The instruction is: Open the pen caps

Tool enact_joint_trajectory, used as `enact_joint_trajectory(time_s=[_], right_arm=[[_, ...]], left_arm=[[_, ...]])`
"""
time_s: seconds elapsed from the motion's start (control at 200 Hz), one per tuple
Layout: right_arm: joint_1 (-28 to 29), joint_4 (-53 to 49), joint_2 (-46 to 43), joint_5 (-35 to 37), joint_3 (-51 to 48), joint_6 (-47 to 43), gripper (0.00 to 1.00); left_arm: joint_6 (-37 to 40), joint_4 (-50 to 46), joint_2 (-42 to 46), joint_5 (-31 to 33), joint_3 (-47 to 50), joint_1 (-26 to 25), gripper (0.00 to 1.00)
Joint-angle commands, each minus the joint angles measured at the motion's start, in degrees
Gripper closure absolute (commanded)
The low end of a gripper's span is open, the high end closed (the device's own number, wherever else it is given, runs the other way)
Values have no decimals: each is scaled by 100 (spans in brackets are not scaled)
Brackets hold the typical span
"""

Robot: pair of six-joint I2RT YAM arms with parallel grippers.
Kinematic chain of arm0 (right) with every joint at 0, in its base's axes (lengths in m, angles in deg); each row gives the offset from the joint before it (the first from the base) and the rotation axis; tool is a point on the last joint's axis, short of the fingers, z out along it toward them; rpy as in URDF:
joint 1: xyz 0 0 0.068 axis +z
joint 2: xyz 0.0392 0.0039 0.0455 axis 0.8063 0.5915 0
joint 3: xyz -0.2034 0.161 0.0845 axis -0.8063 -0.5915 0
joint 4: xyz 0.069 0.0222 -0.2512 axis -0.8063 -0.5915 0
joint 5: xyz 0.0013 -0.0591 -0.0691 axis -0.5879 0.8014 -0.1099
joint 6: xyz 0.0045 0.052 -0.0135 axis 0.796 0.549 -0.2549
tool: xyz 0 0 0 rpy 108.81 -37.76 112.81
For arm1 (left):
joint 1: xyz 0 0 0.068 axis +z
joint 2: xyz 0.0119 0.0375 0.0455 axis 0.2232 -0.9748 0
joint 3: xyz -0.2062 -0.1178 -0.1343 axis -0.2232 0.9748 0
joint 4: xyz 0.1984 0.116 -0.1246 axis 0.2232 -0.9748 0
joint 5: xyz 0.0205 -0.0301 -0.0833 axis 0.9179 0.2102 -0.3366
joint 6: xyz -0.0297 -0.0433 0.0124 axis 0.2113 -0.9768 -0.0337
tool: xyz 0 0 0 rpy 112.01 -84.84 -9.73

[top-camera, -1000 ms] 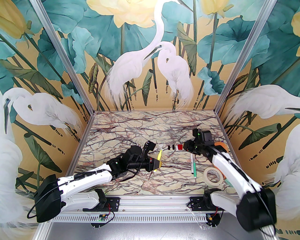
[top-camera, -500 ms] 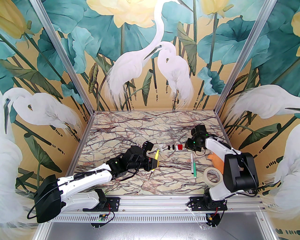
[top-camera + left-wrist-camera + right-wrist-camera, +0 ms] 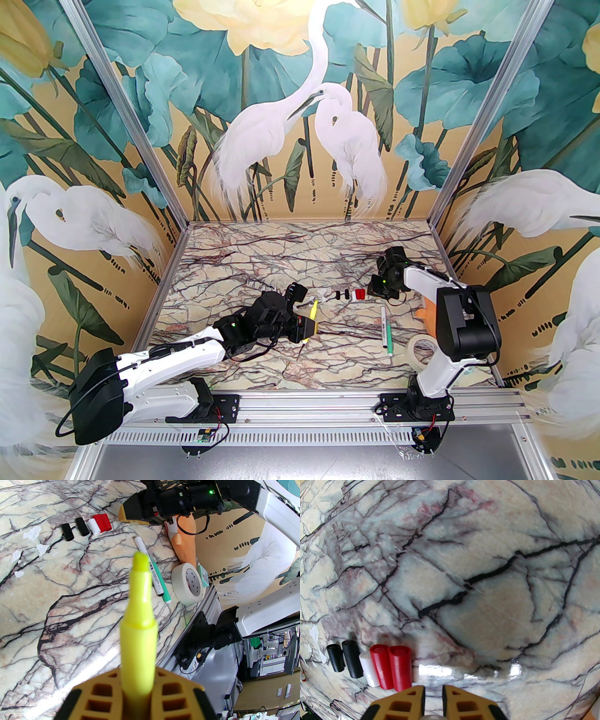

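Observation:
The pen caps lie in a row mid-table: two black caps point(image 3: 335, 658) point(image 3: 352, 659), a white cap point(image 3: 369, 668) and two red caps point(image 3: 380, 666) point(image 3: 400, 667). The black caps point(image 3: 67, 532), white cap point(image 3: 93, 526) and red caps point(image 3: 103, 523) point(image 3: 360, 294) also show from the left. My left gripper point(image 3: 138, 691) point(image 3: 307, 328) is shut on an uncapped yellow marker point(image 3: 139, 611) point(image 3: 313, 311), tip pointing away. My right gripper point(image 3: 433, 700) point(image 3: 372, 286) hovers just right of the red caps, slightly open, with nothing between its fingers.
A green and a white marker point(image 3: 385, 330) point(image 3: 153, 573) lie right of centre. A cream tape roll point(image 3: 419, 354) point(image 3: 188, 583) and an orange object point(image 3: 426, 311) sit near the right arm. White paper flecks point(image 3: 31, 532) dot the marble left of the caps.
The right arm has swung its elbow up and back toward its base, and its gripper has drawn slightly away from the red caps. The left gripper with the yellow marker has shifted slightly left.

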Motion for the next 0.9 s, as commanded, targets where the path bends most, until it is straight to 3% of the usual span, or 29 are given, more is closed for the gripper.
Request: enact_joint_trajectory(time_s=[0.0,0.545,0.895], right_arm=[[-19,-52,135,140,193,-122,79],[-3,-90,455,120,363,-162,73],[78,-28,88,-153,335,-10,72]], left_arm=[[73,-57,12,79,27,43,93],[36,-108,27,58,63,48,93],[3,-47,-62,60,81,43,94]])
